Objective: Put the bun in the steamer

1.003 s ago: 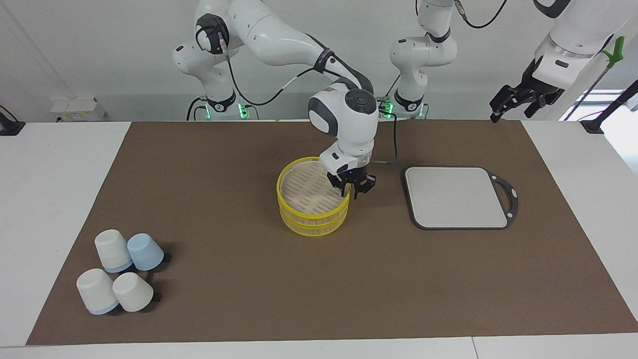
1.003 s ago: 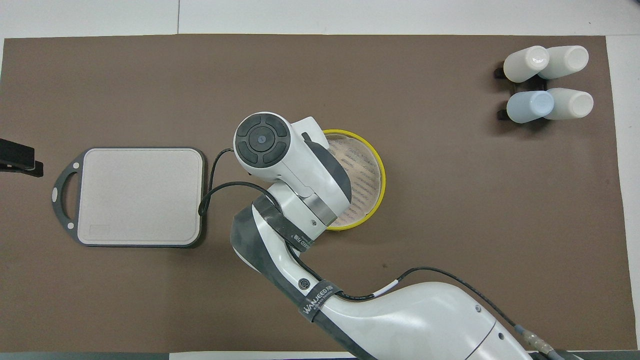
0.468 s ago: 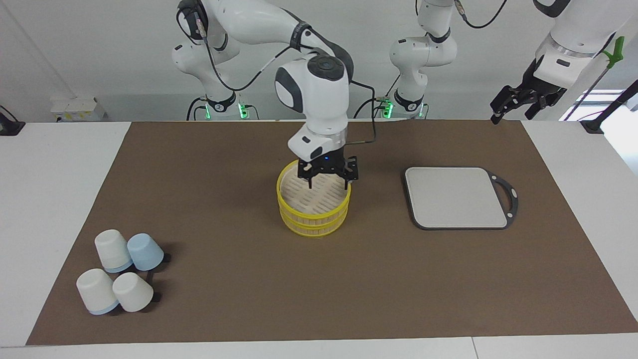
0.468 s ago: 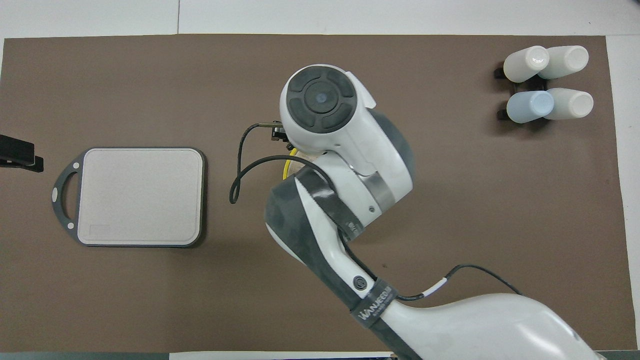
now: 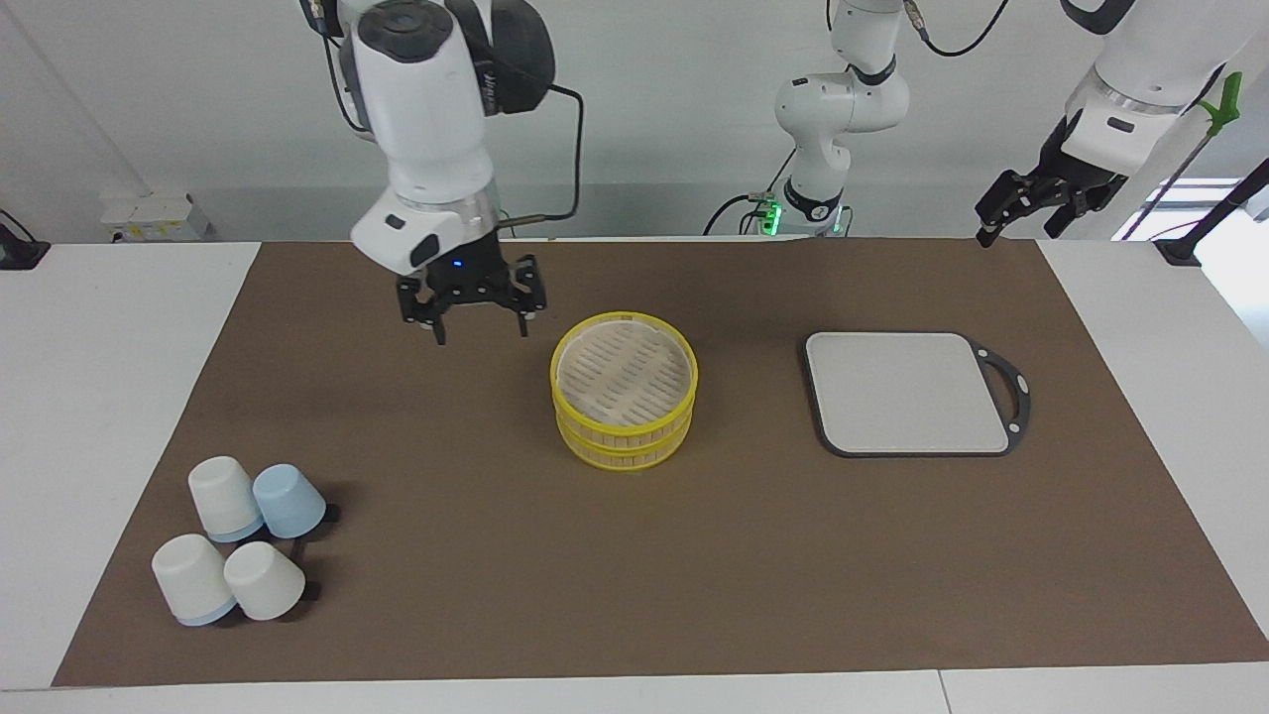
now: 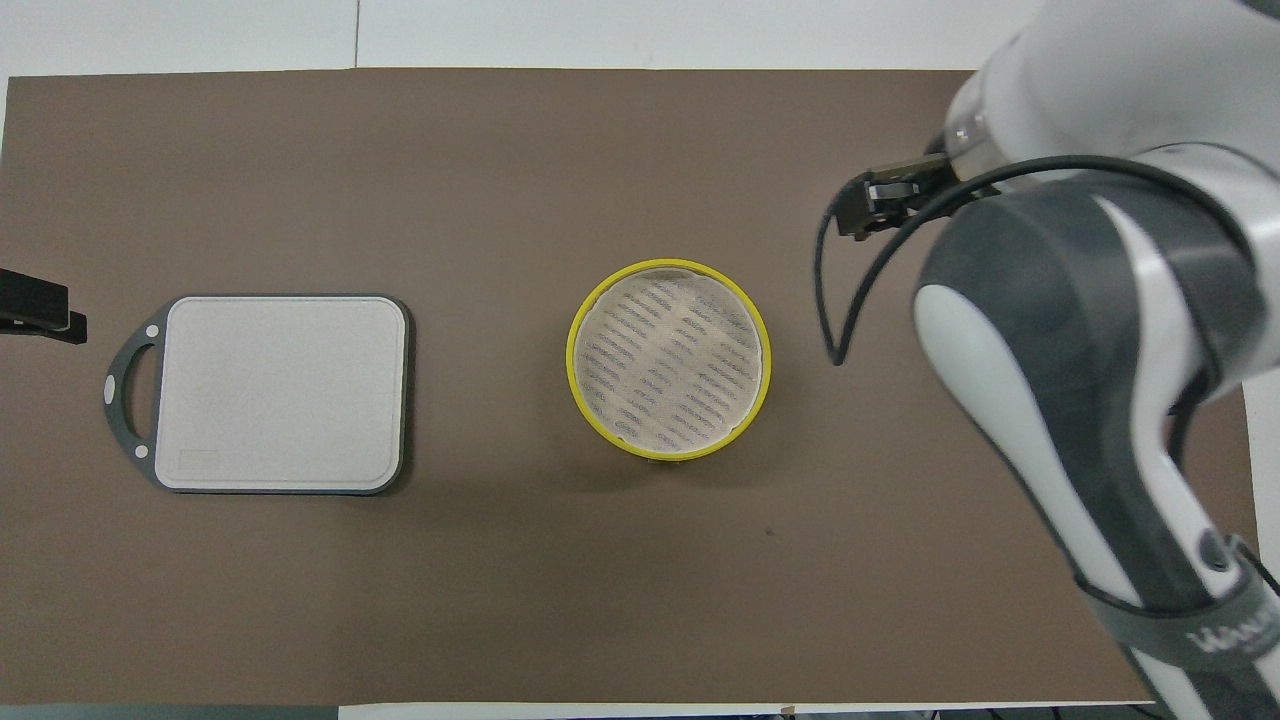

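Now, in the facing view, the right gripper (image 5: 479,322) hangs raised over the brown mat (image 5: 397,416), jaws spread wide and empty, having left the steamer (image 5: 625,389) it hovered over a second ago; the left gripper (image 5: 1021,206) waits open above the mat's corner. Overhead, the steamer (image 6: 668,358) stands upright between board (image 6: 280,392) and right arm, lidded; no bun visible
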Tool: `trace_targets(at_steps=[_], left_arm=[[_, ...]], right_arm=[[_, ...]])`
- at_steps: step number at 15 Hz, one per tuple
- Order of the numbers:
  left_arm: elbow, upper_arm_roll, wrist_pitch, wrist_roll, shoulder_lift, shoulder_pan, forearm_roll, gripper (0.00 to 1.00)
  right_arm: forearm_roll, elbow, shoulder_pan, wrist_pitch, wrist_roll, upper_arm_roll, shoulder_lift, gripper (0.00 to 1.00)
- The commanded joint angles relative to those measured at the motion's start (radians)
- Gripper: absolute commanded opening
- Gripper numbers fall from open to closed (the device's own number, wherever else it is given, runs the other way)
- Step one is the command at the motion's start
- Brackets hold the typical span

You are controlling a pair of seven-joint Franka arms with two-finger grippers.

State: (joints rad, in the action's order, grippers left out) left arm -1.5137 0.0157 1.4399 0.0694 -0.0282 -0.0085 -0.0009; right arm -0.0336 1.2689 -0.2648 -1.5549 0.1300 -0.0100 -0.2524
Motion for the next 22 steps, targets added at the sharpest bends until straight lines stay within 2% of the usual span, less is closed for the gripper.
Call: trace_targets(at_steps=[1,4,8,15,22], left_arm=[[-0.034,-0.010,0.023,-0.005,-0.025,0.016,-0.022,1.00],[-0.033,-0.011,0.028,-0.003,-0.025,0.016,-0.022,1.00],[-0.033,-0.011,0.028,-0.003,-0.024,0.016,-0.022,1.00],[-0.033,-0.011,0.028,-0.005,-0.025,0.015,-0.024,1.00],[-0.033,-0.010,0.027,-0.003,-0.024,0.013,-0.022,1.00]], right_arm=[[0.001,0.085,0.128,0.070,-0.118,0.019,0.099,1.00],[0.027,0.254,0.203,0.039,-0.119,0.019,0.217,1.00],[0.053,0.346,0.262,0.021,-0.119,0.018,0.265,1.00],[0.035,0.365,0.344,-0.037,-0.173,0.016,0.274,1.00],[0.034,0.360,0.352,-0.062,-0.177,0.013,0.271,1.00]])
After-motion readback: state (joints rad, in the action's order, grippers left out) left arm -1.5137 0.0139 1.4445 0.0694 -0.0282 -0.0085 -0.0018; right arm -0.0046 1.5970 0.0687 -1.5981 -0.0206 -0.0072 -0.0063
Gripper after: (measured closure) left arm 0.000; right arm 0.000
